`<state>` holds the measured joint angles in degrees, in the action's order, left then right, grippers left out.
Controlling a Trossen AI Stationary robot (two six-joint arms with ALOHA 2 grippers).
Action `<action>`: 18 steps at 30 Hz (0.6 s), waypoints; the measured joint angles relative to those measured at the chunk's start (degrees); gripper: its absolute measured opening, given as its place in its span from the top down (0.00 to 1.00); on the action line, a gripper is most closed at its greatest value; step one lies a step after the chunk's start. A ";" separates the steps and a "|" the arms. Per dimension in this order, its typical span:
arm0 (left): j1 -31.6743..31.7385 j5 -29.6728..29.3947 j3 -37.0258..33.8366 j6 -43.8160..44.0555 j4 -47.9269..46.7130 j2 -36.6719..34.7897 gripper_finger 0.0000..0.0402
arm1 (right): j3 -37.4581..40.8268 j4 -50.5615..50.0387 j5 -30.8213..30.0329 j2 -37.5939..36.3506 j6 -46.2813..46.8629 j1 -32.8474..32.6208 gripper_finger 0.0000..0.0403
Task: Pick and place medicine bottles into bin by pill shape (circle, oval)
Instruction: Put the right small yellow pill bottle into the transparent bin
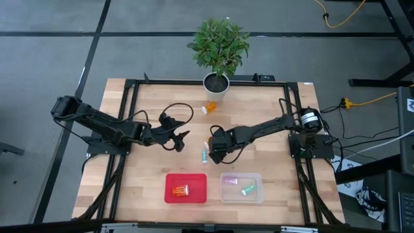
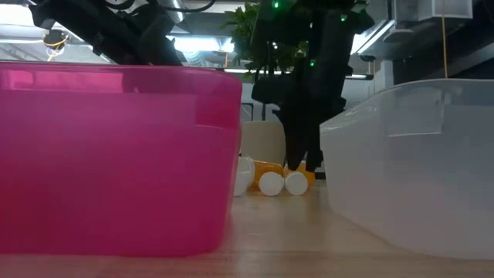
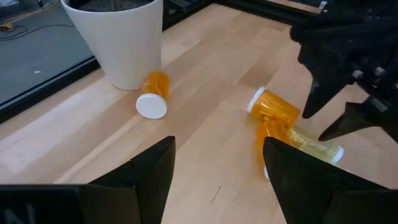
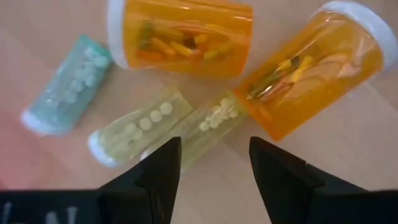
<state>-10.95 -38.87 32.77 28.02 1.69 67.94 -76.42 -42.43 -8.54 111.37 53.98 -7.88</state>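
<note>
A cluster of small bottles lies on its side mid-table (image 1: 206, 153). In the right wrist view it holds two orange bottles with white caps (image 4: 183, 34) (image 4: 311, 68), two pale yellow ones (image 4: 134, 127) (image 4: 202, 127) and a teal one (image 4: 65, 84). My right gripper (image 4: 214, 165) (image 1: 213, 147) is open and points down over the cluster, its fingers on either side of a yellow bottle's end. My left gripper (image 1: 182, 137) (image 3: 217, 168) is open and empty to the cluster's left. Another orange bottle (image 1: 210, 107) (image 3: 152, 93) lies by the plant pot.
A red bin (image 1: 186, 197) at the near edge holds an orange bottle (image 1: 180, 190). A clear bin (image 1: 241, 197) beside it holds a pink bottle and a green one. A potted plant (image 1: 217, 83) stands at the far edge. A black frame runs round the table.
</note>
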 joint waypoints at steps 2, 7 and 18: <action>-0.01 0.00 0.00 -0.08 -0.05 0.00 0.41 | 0.00 0.06 0.75 0.29 -0.07 0.35 0.52; -0.01 0.00 0.00 -0.06 -0.40 0.00 0.41 | 0.00 0.73 0.73 0.33 -0.07 0.55 0.52; 0.00 -0.02 0.02 0.06 -1.20 0.00 0.41 | 0.00 1.76 0.70 0.33 1.05 0.55 0.52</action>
<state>-10.95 -38.89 32.80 28.08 0.49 67.94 -76.42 -40.67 -7.84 111.70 55.02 -7.33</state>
